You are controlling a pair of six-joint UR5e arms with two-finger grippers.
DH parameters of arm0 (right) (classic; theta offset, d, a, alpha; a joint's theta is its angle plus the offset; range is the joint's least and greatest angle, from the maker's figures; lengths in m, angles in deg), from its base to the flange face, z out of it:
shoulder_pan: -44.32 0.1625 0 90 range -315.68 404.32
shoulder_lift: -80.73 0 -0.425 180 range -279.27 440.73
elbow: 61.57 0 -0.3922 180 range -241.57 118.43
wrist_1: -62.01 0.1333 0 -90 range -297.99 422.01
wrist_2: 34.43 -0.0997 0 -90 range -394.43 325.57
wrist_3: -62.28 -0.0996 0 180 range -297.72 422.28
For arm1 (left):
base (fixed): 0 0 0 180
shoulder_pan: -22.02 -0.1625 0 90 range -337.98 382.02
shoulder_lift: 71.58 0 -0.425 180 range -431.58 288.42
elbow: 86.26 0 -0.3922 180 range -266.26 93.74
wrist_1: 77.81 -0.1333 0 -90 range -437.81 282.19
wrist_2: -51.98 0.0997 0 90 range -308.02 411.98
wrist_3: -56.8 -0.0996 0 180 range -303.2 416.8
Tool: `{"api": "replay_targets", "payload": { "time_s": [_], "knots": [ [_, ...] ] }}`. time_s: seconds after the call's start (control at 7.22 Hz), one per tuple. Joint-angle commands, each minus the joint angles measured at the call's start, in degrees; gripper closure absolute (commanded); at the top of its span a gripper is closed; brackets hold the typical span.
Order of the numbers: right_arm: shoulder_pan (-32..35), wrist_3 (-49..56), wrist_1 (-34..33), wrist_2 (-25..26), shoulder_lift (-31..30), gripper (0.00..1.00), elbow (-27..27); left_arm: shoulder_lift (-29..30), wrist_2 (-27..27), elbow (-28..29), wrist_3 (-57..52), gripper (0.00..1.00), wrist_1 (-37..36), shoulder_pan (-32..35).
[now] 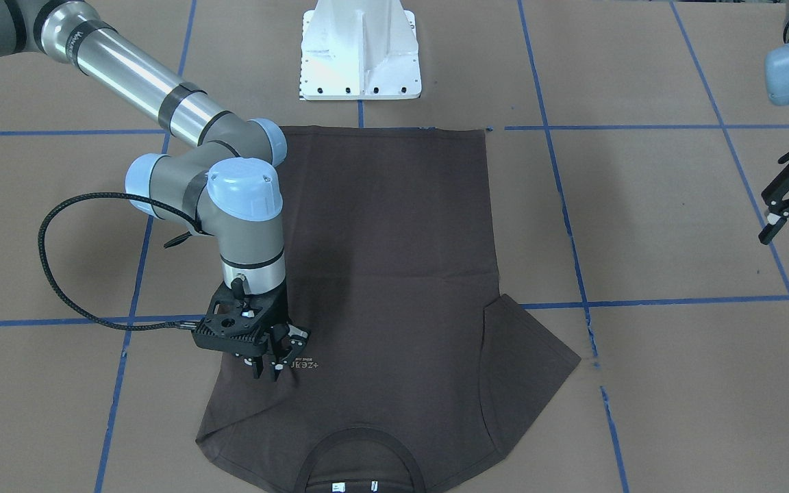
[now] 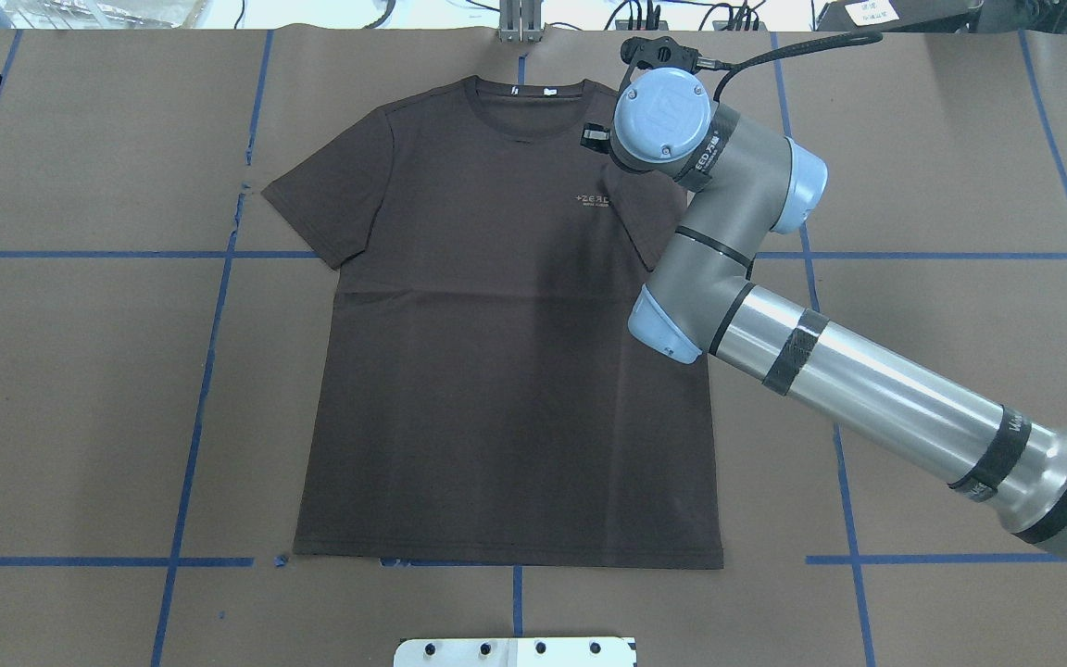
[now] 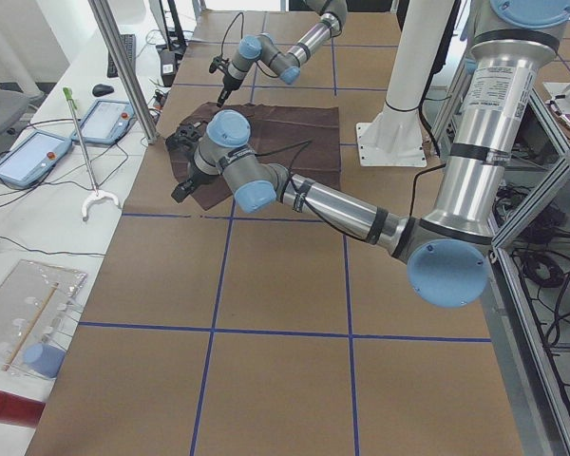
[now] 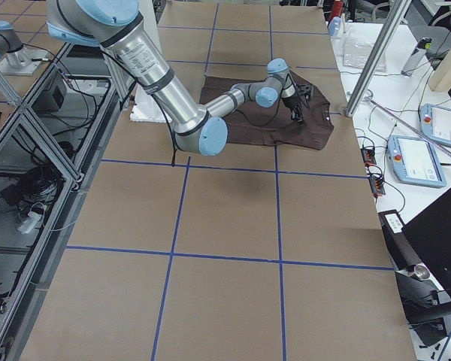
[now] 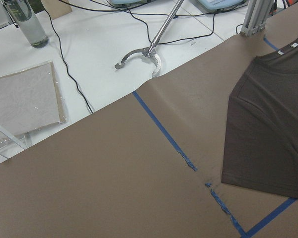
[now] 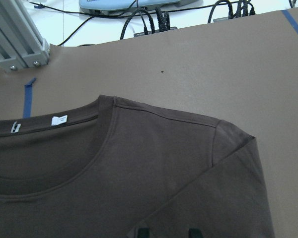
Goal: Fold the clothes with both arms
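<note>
Dark brown short-sleeved T-shirt point(image 2: 496, 371) lies flat, face up, mid-table on the brown paper-covered table point(image 2: 80, 417). Hem is near the white bolted pedestal base point(image 1: 360, 55) at the robot's edge; ribbed collar point(image 2: 524, 120) is close to the far edge. Left sleeve point(image 2: 330, 204) is spread out flat. Right sleeve point(image 6: 228, 163) is folded in over the chest, its edge running diagonally.

Right gripper point(image 1: 278, 357) points down just over the shirt beside the pale chest lettering point(image 2: 596, 200). Fingertips point(image 6: 144, 232) are apart with nothing between them. Whether they touch the fabric: can't tell.

Left gripper point(image 1: 774, 205) hangs off the shirt, well out toward the table's left end, fingers spread and empty.

There is bare paper with blue tape grid lines point(image 2: 209, 324) on both sides of the shirt, wider on the left. An aluminium post point(image 6: 17, 39) stands at the far edge behind the collar.

A clear bottle point(image 5: 25, 25) stands upright on the white bench past the far edge; contents unclear. A reach-grabber tool point(image 5: 139, 54) lies beside it.
</note>
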Motion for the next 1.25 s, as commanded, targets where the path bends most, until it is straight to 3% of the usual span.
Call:
{"api": "replay_targets", "payload": {
  "time_s": [0.0, 0.14, 0.28, 0.42, 0.69, 0.83, 1.11],
  "knots": [
    [2.2, 1.3, -4.3, -4.6, 2.8, 0.00, -0.3, 0.4, -0.1, 0.6, 2.8, 0.00, 0.2, -0.4],
    [5.3, 5.4, -5.4, -11.3, 2.2, 0.00, -1.8, 3.5, 2.5, 1.4, 4.8, 0.00, 1.2, -4.6],
    [8.0, 9.0, -5.1, -14.9, -0.9, 0.00, -5.0, 5.1, 10.8, 2.1, 8.1, 0.00, 2.3, -10.4],
    [10.8, 12.9, -5.1, -18.7, -4.8, 0.00, -9.4, 9.9, 13.9, 6.1, 16.3, 0.00, 2.0, -15.6],
    [17.4, 19.6, -5.1, -27.1, -12.0, 0.00, -16.0, 14.2, 14.2, 12.6, 31.7, 0.01, 4.9, -17.6],
    [19.5, 24.3, -4.6, -29.4, -15.1, 0.00, -17.2, 14.2, 15.0, 14.0, 37.2, 0.01, 8.2, -17.9],
    [22.1, 28.7, -4.4, -31.3, -18.3, 0.00, -18.0, 15.1, 21.6, 20.5, 43.4, 0.01, 15.1, -21.8]
  ]
}}
